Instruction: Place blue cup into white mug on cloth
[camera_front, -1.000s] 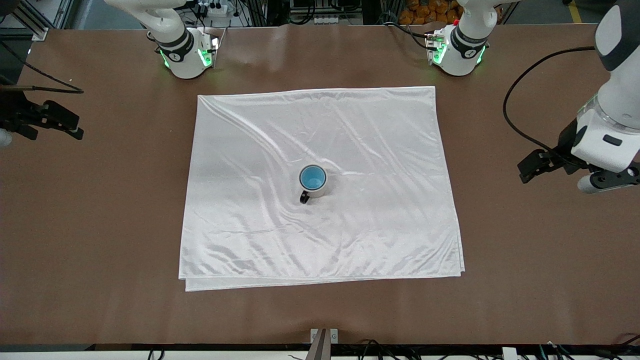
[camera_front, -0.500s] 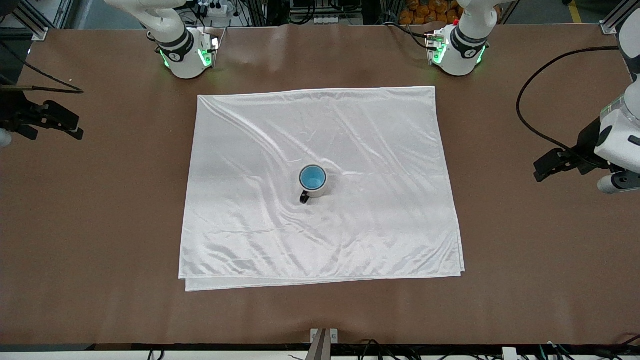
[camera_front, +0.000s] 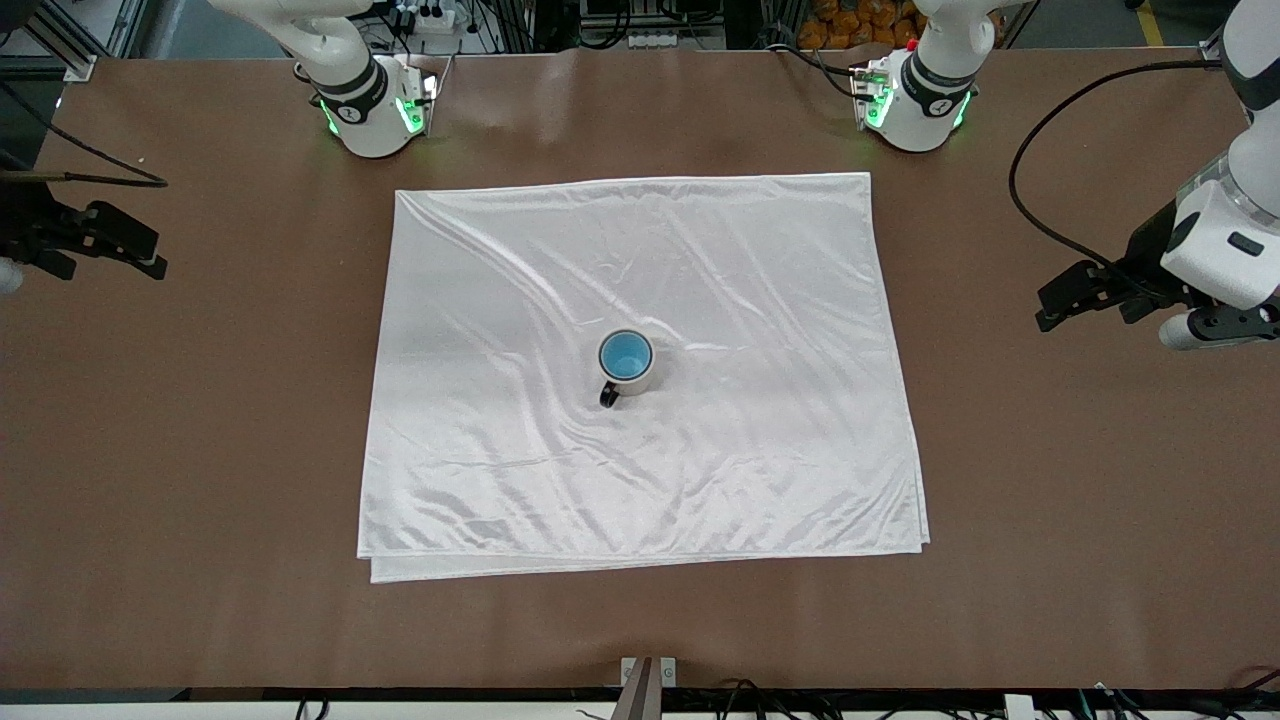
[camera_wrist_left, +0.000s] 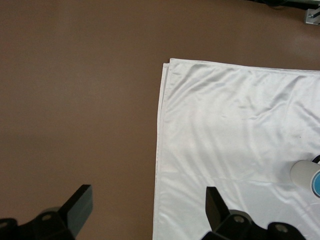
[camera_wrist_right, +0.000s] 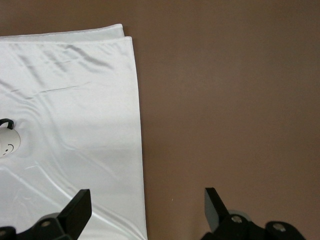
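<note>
My left gripper (camera_wrist_left: 145, 212) and right gripper (camera_wrist_right: 145, 210) hang open over bare table; smooth blue cup (camera_front: 625, 355) nests inside glossy white mug (camera_front: 640, 380) on wrinkled, shiny cloth (camera_front: 760, 300).

High front view, both wrists share cloth (camera_front: 640, 370)

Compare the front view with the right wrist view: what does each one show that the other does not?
Only the front view shows the blue cup nested inside the white mug, the whole cloth, and the left gripper over bare table. Only the right wrist view shows a smiley face on the mug's side and the right gripper open. Both show mug, cloth and brown table.
</note>
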